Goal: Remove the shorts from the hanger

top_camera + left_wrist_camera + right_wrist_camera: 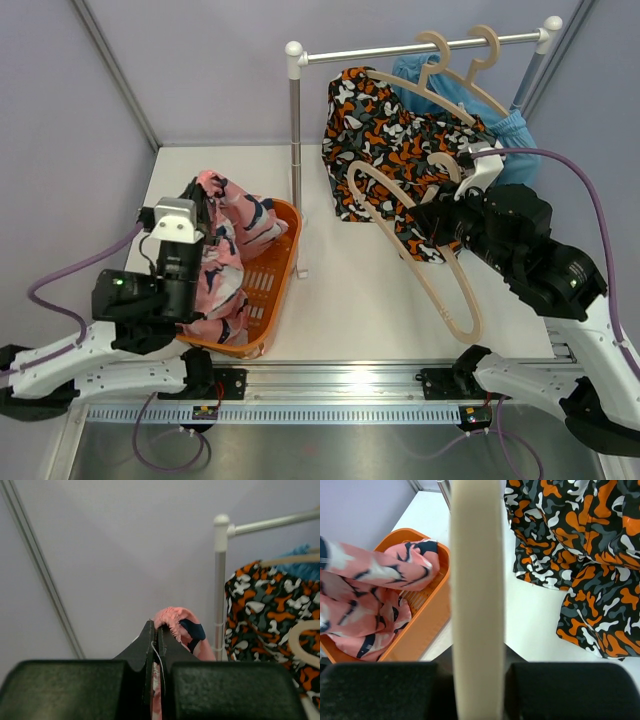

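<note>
At 8 o'clock, left pincer (156,630) clamped on pink shorts (225,250) above orange basket (275,270). At 3 o'clock, right pincer (476,680) gripping pale hanger (440,290) — black-and-orange shorts (390,140) against its far end. Farther, toward 1 o'clock, blue shorts (510,130) under rail (400,50) — white post (295,150) between basket and hanging pairs.

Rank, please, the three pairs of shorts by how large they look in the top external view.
1. black shorts
2. pink shorts
3. light blue shorts: mostly hidden behind the black pair, so this ranks only the part that shows, not its real size.
</note>
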Robot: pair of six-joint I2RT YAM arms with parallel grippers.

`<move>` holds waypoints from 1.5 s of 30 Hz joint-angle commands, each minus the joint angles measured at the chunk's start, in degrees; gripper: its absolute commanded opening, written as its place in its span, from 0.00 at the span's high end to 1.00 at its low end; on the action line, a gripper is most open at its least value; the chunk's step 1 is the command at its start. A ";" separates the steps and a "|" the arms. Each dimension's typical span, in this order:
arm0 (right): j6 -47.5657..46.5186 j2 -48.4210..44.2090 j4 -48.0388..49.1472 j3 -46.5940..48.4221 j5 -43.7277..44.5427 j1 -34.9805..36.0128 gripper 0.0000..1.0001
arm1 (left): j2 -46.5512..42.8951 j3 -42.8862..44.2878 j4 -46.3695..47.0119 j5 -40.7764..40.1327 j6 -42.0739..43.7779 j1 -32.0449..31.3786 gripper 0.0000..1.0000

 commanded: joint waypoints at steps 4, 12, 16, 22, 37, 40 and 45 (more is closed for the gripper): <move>0.36 -1.41 2.00 -0.23 -1.80 -0.26 1.00 | -1.82 -4.07 -32.48 -0.96 -45.06 11.84 1.00; -0.87 -0.27 0.59 0.91 -1.71 -0.26 1.00 | 2.49 -6.10 -60.25 6.73 -79.96 26.14 1.00; -1.49 0.61 0.07 1.96 -1.54 -0.26 1.00 | 0.56 -11.01 -62.64 16.58 -88.41 33.36 1.00; -3.68 3.15 1.90 3.63 -4.70 -0.34 1.00 | -1.02 -20.59 -61.95 30.21 -97.72 45.23 0.84; -11.42 20.01 1.30 19.18 3.03 -1.04 1.00 | -7.35 -6.21 -67.73 31.56 -85.35 49.81 0.01; -12.47 24.93 1.12 24.36 2.07 -2.36 1.00 | -8.75 -4.35 -68.53 29.45 -82.63 49.81 0.01; -12.13 33.10 1.56 32.89 -3.19 -7.98 1.00 | -11.39 -3.90 -68.80 27.86 -80.78 49.81 0.01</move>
